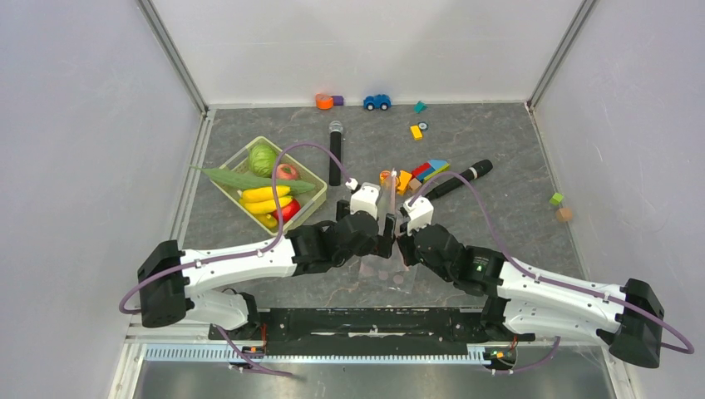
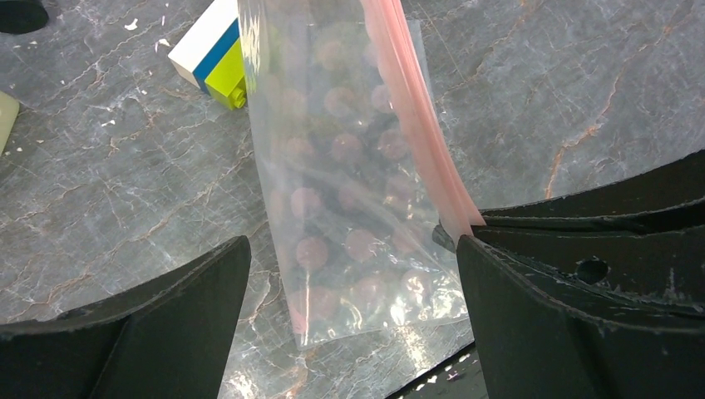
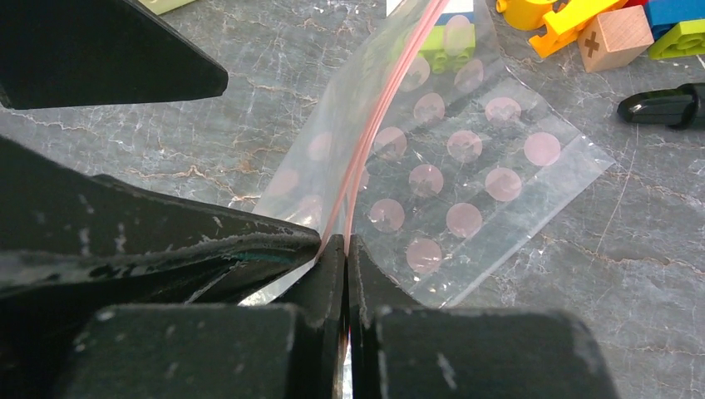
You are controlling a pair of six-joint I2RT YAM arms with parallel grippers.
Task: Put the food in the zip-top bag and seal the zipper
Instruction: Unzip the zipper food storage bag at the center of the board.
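The clear zip-top bag [image 2: 349, 191], printed with pink dots, hangs tilted with its lower end on the table and has no food in it. It also shows in the right wrist view [image 3: 465, 174] and faintly in the top view [image 1: 384, 268]. My right gripper [image 3: 346, 243] is shut on the pink zipper strip [image 3: 370, 133] at one end. My left gripper [image 2: 351, 249] is open, its fingers on either side of the bag without touching it; the zipper [image 2: 416, 116] runs past its right finger. The two grippers meet at mid-table [image 1: 385, 238] [image 1: 402, 239]. The food, a cabbage [image 1: 263, 158], banana [image 1: 266, 199], leafy vegetable [image 1: 241, 179], pinkish fruit [image 1: 287, 173] and tomato [image 1: 288, 209], lies in the pale green basket [image 1: 313, 177].
Two black microphones [image 1: 335, 154] [image 1: 461, 179] and a pile of building blocks [image 1: 416, 176] lie just beyond the grippers. A white, blue and green block [image 2: 212, 58] lies by the bag. A toy car [image 1: 377, 101] and small blocks [image 1: 559, 199] lie farther off.
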